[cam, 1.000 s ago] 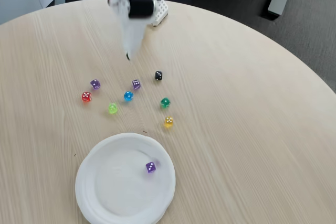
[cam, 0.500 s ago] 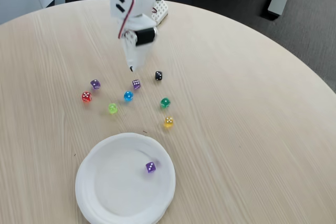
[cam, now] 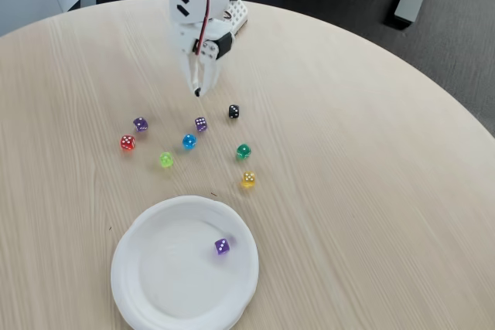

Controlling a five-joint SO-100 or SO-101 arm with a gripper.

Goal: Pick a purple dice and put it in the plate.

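Observation:
One purple dice [cam: 222,246] lies inside the white plate [cam: 147,276] at the front of the table. Two more purple dice rest on the wood: one [cam: 200,124] in the middle of the cluster and one [cam: 140,124] further left. My white gripper [cam: 198,91] points down behind the cluster, its tips just above and behind the middle purple dice. Its fingers are together and hold nothing.
Other dice lie around: red [cam: 127,142], blue [cam: 189,141], light green [cam: 166,160], dark green [cam: 243,151], yellow [cam: 248,180], black [cam: 233,111]. The round wooden table's edge curves along the right; a white part [cam: 237,13] sits by my arm's base.
My gripper has swung down and turned, from a blurred raised pose to a steady one with its tips a bit right, close behind the middle purple dice. No dice moved.

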